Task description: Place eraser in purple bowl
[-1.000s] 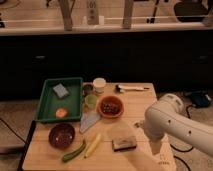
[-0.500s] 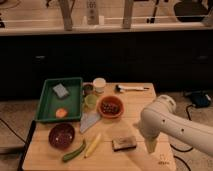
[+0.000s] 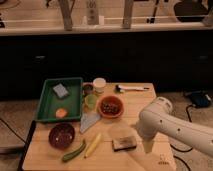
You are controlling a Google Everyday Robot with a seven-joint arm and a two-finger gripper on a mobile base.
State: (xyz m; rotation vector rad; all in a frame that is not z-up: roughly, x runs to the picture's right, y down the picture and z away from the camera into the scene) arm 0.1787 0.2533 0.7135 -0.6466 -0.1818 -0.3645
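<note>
Dark brown with a paler face, the eraser (image 3: 124, 143) lies flat near the front of the wooden table (image 3: 161, 163), well apart from the purple bowl (image 3: 62, 136) toward the opposite front corner. It looks light, stiff and low, probably best pinched across its narrow width from above. Just beside one end, the gripper (image 3: 148, 148) hangs from the white arm (image 3: 172, 126), jaws spread wide, holding nothing and apparently clear of the eraser.

site: robotics lab | evidence: robot arm (image 3: 172, 126), end effector (image 3: 147, 146) over wooden table (image 3: 161, 158), long dark counter (image 3: 100, 55)
</note>
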